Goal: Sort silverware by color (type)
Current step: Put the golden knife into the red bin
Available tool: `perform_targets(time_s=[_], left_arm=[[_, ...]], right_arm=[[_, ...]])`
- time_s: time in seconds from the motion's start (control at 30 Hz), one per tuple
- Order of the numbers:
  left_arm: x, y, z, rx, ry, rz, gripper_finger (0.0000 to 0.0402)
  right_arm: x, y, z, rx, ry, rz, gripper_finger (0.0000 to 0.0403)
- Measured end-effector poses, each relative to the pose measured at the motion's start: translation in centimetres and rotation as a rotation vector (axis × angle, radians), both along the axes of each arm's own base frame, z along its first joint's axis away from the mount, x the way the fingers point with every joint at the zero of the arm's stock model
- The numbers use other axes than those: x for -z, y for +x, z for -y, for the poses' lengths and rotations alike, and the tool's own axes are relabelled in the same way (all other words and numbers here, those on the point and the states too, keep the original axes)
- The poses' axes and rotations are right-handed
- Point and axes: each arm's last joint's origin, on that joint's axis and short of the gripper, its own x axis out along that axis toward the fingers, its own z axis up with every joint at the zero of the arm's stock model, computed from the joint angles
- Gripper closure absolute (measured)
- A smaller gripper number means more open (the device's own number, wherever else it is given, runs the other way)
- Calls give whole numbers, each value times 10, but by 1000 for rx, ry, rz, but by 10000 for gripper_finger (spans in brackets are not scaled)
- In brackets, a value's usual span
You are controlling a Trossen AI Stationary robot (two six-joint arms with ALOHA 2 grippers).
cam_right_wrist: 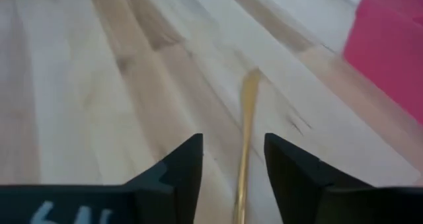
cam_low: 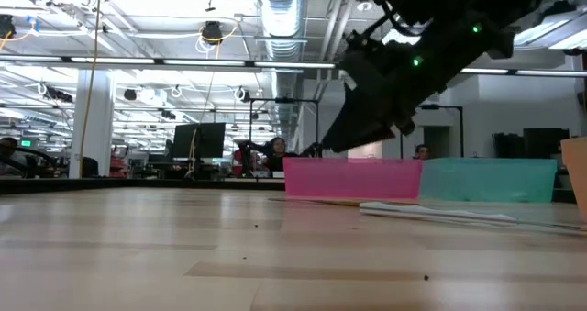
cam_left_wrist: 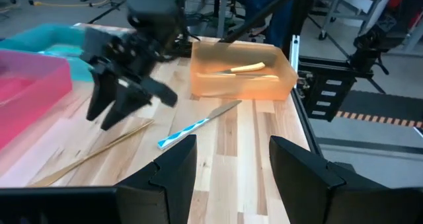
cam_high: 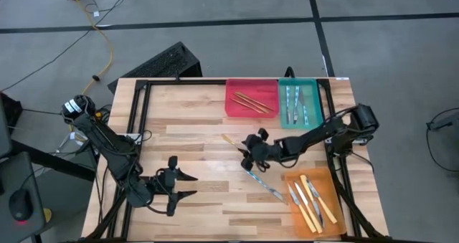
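A tan wooden stick (cam_right_wrist: 247,112) lies flat on the table (cam_high: 186,128), also seen in the high view (cam_high: 229,138). My right gripper (cam_right_wrist: 232,164) is open just above it, one finger on each side, without touching; it also shows in the high view (cam_high: 247,153). A light-blue-handled knife (cam_high: 262,186) lies flat near the orange tray. My left gripper (cam_high: 190,186) is open and waits near the table's near-left part. The red tray (cam_high: 251,99) holds tan sticks, the teal tray (cam_high: 297,103) light-blue-handled pieces, and the orange tray (cam_high: 312,200) yellow-handled knives.
The three trays stand along the table's right half: red and teal at the far edge, orange at the near right. A black frame (cam_high: 136,114) runs along the table's far and side edges. Bare wood lies between the two arms. People sit in the room behind (cam_low: 275,150).
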Motion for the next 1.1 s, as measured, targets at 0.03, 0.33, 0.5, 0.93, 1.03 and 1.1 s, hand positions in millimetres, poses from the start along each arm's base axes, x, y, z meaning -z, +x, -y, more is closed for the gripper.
perform_targets(time_s=[0.03,0.33,0.5,0.93,1.03,1.1], left_arm=[[0,0,0,-1,0,0,229],[1,0,1,27,2,-11,229],[1,0,1,33,26,-13,229],[1,0,1,40,58,-14,229],[1,0,1,36,59,-13,229],[1,0,1,36,58,-11,229]], right_arm=[[5,0,-3,18,-20,-8,213],[61,2,-30,130,-75,-33,216],[86,1,-30,227,-6,-27,227],[92,-6,-37,349,80,12,382],[92,-6,-37,349,87,27,382],[91,-5,-37,351,92,41,382]])
